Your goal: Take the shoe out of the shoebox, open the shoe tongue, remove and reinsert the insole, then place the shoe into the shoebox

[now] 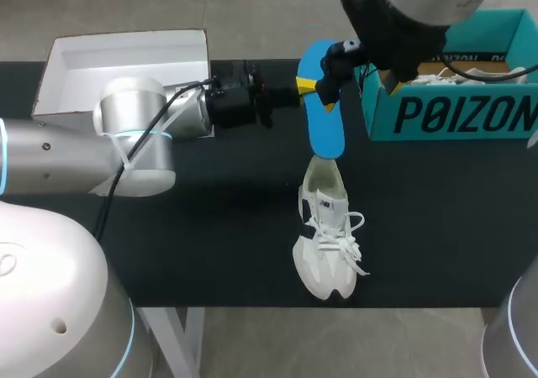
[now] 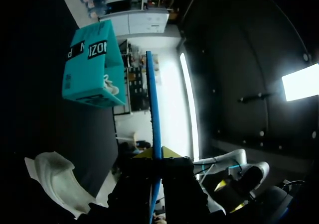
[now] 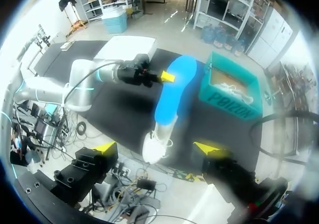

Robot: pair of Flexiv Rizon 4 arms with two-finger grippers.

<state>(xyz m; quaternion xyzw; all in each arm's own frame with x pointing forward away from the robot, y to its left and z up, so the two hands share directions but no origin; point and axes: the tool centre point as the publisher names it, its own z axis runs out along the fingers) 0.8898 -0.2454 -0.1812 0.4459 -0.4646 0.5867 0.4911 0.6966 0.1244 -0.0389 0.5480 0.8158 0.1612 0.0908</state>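
- Black surface [image 1: 210, 227] is carrying the white sneaker [image 1: 328, 252] near its front edge, sole down, with the toe pointing toward the robot and the heel opening facing the far side.
- Blue insole [image 1: 326, 118] is hanging above the sneaker with its lower end reaching down to the heel opening. Whether it is touching the collar I cannot tell.
- Left claw [image 1: 308, 85] is clamping the insole by one long edge toward its upper end, a yellow tip pressing on each face. In the left wrist view the insole is running edge-on straight ahead between the fingers.
- By my judgement the insole step is in hand. To seat it well, the free end should be going in first, sliding low and flat along the footbed toward the toe, with the tongue pulled up so nothing is folding under.
- Nothing is gripping the sneaker, so a push may be sliding it along; bracing the heel should be helping.
- Right claw [image 3: 156, 147] is hovering high above, spread wide and holding nothing, with the insole and sneaker well below it.
- Teal shoebox [image 1: 454, 113] is standing at the far right, near the insole's upper end, and a white box lid [image 1: 126, 63] is lying at the far left.
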